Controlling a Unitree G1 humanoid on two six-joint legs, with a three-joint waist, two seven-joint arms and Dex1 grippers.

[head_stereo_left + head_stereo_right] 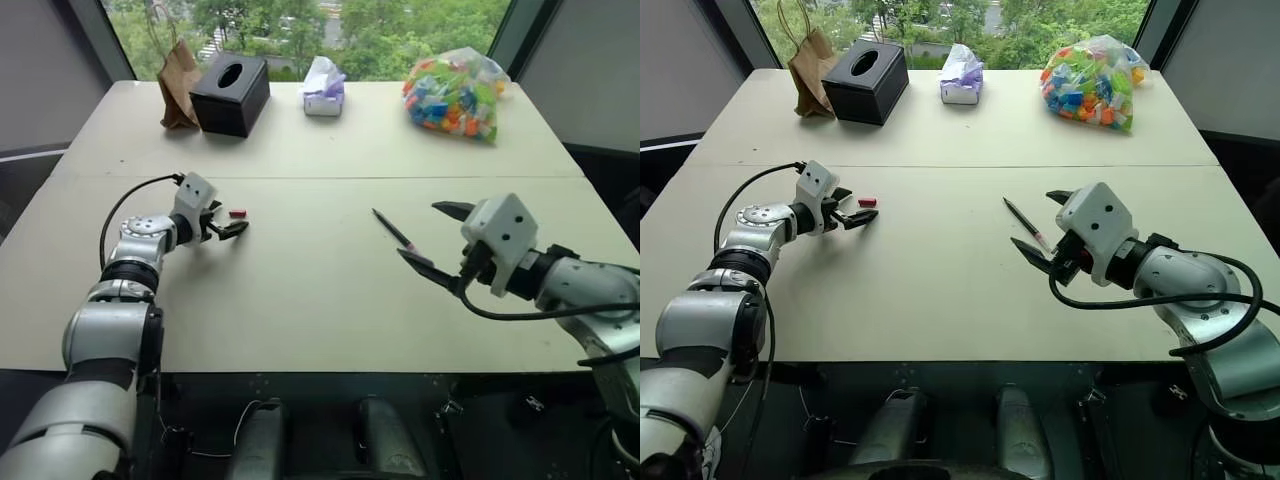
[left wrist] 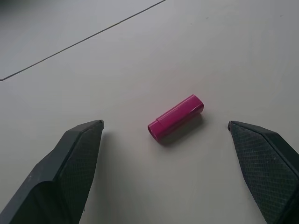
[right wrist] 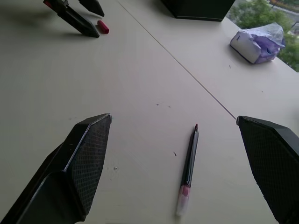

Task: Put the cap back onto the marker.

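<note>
The thin dark marker (image 1: 394,230) lies flat on the pale tabletop (image 1: 320,290), pinkish tip toward the robot, below and beyond the right gripper's (image 1: 433,236) spread fingers. The small red-pink plastic cap (image 1: 237,212) lies before the left gripper's (image 1: 225,222) open fingers.

Red-pink cap (image 2: 175,117), a short cylinder, lies on its side on the pale surface (image 1: 300,300), just ahead of the left pincer (image 1: 226,222) & between its spread fingers, touching neither. Marker (image 3: 188,168), thin dark stick w/ pale pinkish tip, lies flat & uncapped in front of the wide-open right pincer (image 1: 432,238), well apart from the cap.
</note>
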